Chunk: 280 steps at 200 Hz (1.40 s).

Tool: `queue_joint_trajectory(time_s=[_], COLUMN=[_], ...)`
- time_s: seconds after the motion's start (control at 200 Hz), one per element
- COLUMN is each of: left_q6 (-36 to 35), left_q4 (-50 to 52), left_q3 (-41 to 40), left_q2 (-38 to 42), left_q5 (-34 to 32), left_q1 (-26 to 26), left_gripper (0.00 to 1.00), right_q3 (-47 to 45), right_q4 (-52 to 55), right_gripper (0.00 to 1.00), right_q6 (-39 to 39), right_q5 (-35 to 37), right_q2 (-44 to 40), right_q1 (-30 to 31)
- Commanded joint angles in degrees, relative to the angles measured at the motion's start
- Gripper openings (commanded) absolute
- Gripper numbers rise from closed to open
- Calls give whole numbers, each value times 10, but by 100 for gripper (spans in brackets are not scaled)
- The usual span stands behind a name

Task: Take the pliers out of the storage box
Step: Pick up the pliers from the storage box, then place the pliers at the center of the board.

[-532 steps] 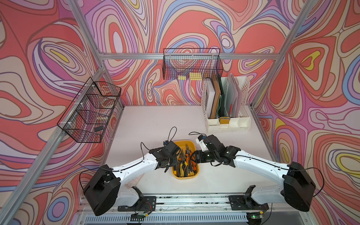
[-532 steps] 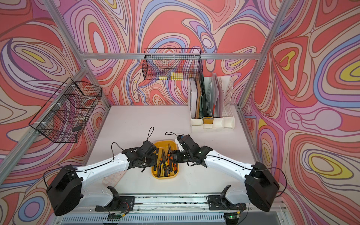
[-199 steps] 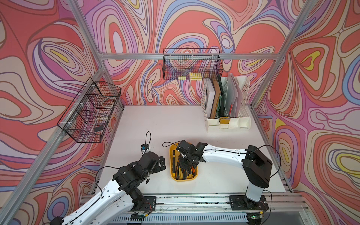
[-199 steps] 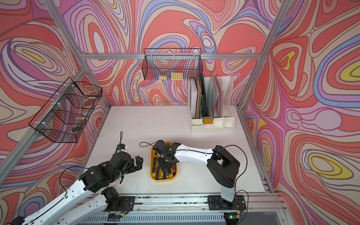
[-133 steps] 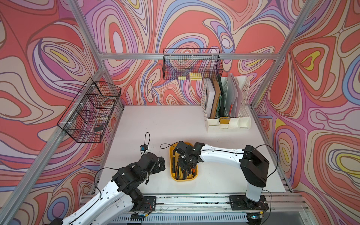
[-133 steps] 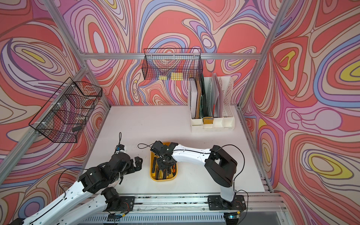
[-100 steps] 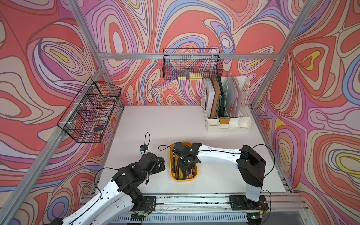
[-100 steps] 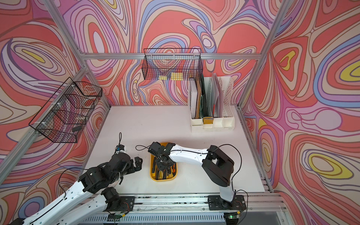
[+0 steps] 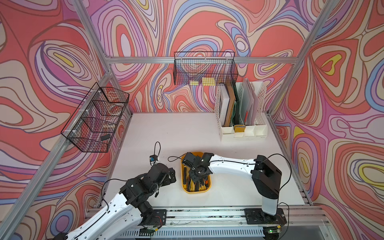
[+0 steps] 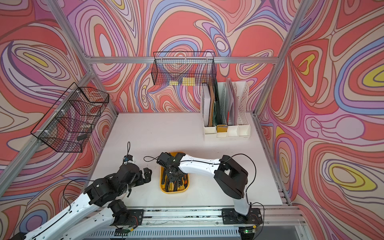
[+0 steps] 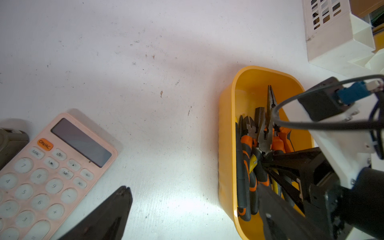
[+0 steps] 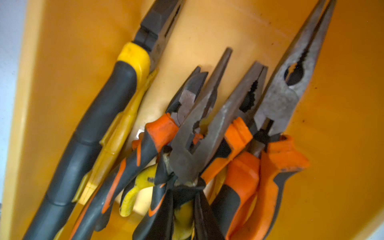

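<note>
The yellow storage box (image 9: 209, 182) sits near the table's front, holding several pliers (image 9: 193, 185) with orange-and-black or yellow-and-black handles. My right gripper (image 9: 196, 173) reaches down into the box. In the right wrist view its black fingers (image 12: 166, 207) are shut on the yellow-and-black handle of one pair of pliers (image 12: 193, 145), just behind its grey head. My left gripper (image 9: 173, 175) hovers open over bare table left of the box. In the left wrist view nothing lies between its fingertips (image 11: 124, 191), and the box (image 11: 226, 145) is beside it.
A pink calculator (image 11: 52, 170) lies on the table beside the left gripper, hidden under that arm in both top views. A white file rack (image 9: 241, 116) stands at the back right. Black wire baskets hang on the back wall (image 9: 204, 71) and left wall (image 9: 95, 122).
The left arm has drawn back from the box to the left and now holds still. The right gripper went down into the box and its jaws closed on a pair of pliers.
</note>
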<state>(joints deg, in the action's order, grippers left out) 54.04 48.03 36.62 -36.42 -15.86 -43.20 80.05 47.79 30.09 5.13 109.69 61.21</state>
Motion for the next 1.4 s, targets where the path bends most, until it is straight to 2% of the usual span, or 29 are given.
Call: queue_joint_trajectory(time_s=[0.0, 0.325, 0.701, 0.811, 1.067, 1.157, 1.232, 1.397], left_q6=[5, 7, 5, 2, -21, -33, -38, -42], left_q4=[13, 12, 8, 6, -6, -14, -23, -26], left_q3=[-4, -4, 2, 7, 26, 32, 36, 47], left_q2=[1, -1, -9, -16, -55, -72, -85, -105], left_q5=[-11, -11, -11, -16, -10, -4, 1, 15], left_q1=[-4, -3, -4, -4, -4, -4, -4, -4], left_gripper=[99, 99, 99, 98, 99, 99, 99, 99], right_q3=[6, 29, 56, 43, -26, -43, -56, -92], right_q4=[27, 42, 86, 110, 116, 111, 104, 62], right_gripper=[14, 12, 11, 11, 8, 7, 0, 0], right_q6=[5, 7, -28, -49, -128, -161, -187, -198], right_q5=[17, 43, 106, 115, 84, 66, 45, 3], right_q2=[-17, -97, -135, -168, -277, -282, -266, -243], right_q1=[3, 4, -5, -40, -172, -198, -214, -254])
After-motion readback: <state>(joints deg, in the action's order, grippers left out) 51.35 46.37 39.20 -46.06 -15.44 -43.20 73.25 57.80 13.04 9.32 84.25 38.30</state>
